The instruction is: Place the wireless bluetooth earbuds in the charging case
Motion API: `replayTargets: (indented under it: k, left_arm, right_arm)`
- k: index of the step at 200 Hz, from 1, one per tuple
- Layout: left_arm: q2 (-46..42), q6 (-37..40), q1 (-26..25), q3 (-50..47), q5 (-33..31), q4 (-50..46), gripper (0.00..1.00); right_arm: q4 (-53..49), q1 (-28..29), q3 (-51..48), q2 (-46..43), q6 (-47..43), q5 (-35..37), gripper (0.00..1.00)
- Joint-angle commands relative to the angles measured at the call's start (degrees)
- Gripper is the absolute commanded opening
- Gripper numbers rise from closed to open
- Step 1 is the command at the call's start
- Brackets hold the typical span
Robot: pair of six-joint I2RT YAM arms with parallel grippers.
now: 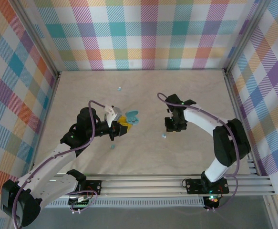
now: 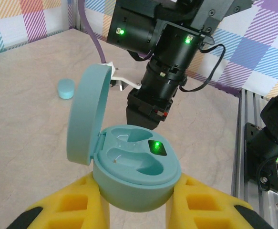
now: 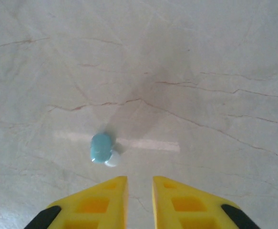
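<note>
My left gripper (image 2: 136, 205) is shut on the base of a light-blue charging case (image 2: 136, 167), its yellow fingers (image 2: 69, 205) on both sides. The lid (image 2: 87, 114) stands open and both wells look empty; a green light glows inside. From above, the case (image 1: 131, 117) sits at the left gripper (image 1: 124, 125), left of centre. My right gripper (image 1: 173, 128) hangs over the table, pointing down, jaws slightly apart with nothing between them. One earbud (image 3: 103, 149) lies on the table just ahead and left of the right gripper (image 3: 139, 183).
Another earbud (image 1: 112, 146) lies near the left arm, and small pale-blue pieces (image 1: 119, 88) lie farther back. A pale-blue bud (image 2: 66, 88) rests on the table beyond the lid. Metal rails (image 1: 177, 183) run along the near edge; plaid walls enclose the table.
</note>
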Motion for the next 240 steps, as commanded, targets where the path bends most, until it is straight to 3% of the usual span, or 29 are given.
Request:
replayTargets:
  k: [1,55,240]
  left_arm:
    - [-0.52,0.69,0.01,0.02,-0.52,0.85,0.13]
    - [-0.45,0.77,0.01,0.39,-0.13,0.36,0.13]
    - [-1.09,1.0,0.01,-0.26,-0.74,-0.07,0.13]
  right_arm:
    - [-2.63,3.72,1.57,0.08,2.66,2.33,0.27]
    - [-2.17,8.25,4.13,6.95,4.37,4.74,0.29]
    - [-1.72,8.8,6.34,14.17,2.61,5.87,0.27]
